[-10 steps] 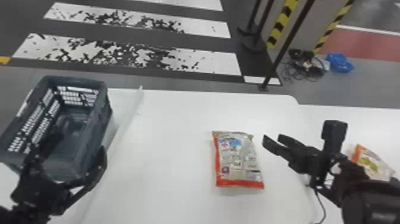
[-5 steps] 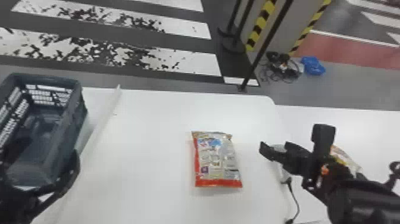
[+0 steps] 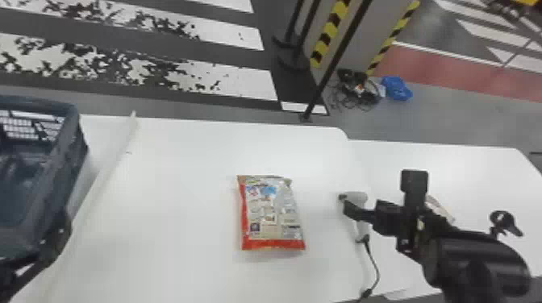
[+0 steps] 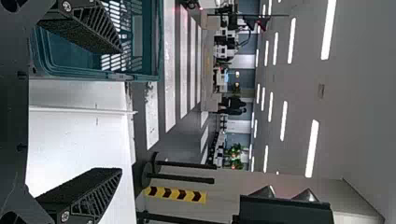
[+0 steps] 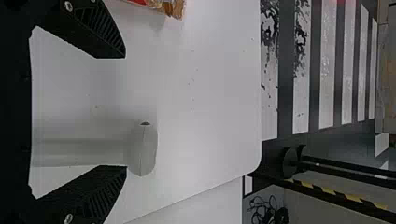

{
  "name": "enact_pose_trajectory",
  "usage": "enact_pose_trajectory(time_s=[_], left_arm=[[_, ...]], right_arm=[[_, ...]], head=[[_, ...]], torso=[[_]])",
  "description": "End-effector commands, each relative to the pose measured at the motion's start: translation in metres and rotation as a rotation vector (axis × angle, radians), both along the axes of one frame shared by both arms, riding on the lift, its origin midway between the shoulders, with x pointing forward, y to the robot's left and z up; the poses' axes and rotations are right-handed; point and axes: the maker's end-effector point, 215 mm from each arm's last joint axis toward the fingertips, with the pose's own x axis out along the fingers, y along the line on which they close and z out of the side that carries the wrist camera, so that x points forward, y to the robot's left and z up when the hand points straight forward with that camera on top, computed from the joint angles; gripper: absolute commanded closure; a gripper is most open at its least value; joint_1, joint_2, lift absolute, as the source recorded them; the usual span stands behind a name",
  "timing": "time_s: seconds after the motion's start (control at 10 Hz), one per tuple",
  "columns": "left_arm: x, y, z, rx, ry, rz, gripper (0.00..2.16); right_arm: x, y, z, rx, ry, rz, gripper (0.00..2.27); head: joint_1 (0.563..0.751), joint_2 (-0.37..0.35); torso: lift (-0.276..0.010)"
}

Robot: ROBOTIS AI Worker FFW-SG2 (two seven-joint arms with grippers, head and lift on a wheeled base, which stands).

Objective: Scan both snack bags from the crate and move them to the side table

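So your first snack bag is lying flat on the main white table, a puffy rectangular pillow of shiny, crinkly film with red along one side and the bottom hem, and pale printed panels over the rest. Over on your robot's right, there's a pale sliver of the other snack bag peeking out behind the black arm, on the smooth white side table; most of it is hidden. Your right gripper is spread wide just beside the scanner, which has a smooth, rounded off-white head and a straight handle. In the wrist view that handle runs back between the ribbed black fingers, close to one of them, but I can't tell you if they touch. A thin black cable curves away from the handle end. Your left gripper is wide too, ridged wedge fingers well apart with nothing gripped, right by the crate, a hard plastic box with rounded corners and slotted lattice walls. A long pale strip runs along the table between crate and bag.
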Motion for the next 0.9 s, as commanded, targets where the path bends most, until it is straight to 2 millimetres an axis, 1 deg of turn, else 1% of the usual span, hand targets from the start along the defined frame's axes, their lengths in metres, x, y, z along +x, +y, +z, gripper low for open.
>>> enact_pose_trajectory(time_s=[0.0, 0.2, 0.5, 0.7, 0.8], left_arm=[[-0.001, -0.001, -0.004, -0.002, 0.011, 0.000, 0.10], [-0.001, -0.001, -0.008, -0.004, 0.015, 0.002, 0.10], [-0.002, -0.001, -0.013, -0.005, 0.024, 0.004, 0.10], [-0.002, 0.000, -0.014, -0.005, 0.026, 0.004, 0.10], [-0.003, 0.000, -0.015, -0.005, 0.027, 0.005, 0.10]], right_arm=[[0.001, -0.015, -0.009, -0.004, 0.030, -0.010, 0.08], [0.001, -0.031, -0.019, 0.006, 0.062, -0.016, 0.08], [-0.002, -0.033, -0.037, 0.043, 0.110, 0.002, 0.08], [-0.001, -0.033, -0.049, 0.040, 0.149, 0.029, 0.08], [0.002, -0.036, -0.051, 0.035, 0.163, 0.035, 0.08]], head=[[0.695, -0.350], [0.695, -0.350], [0.695, -0.350], [0.695, -0.350], [0.695, -0.350]], torso=[[-0.029], [-0.029], [-0.029], [-0.029], [-0.029]])
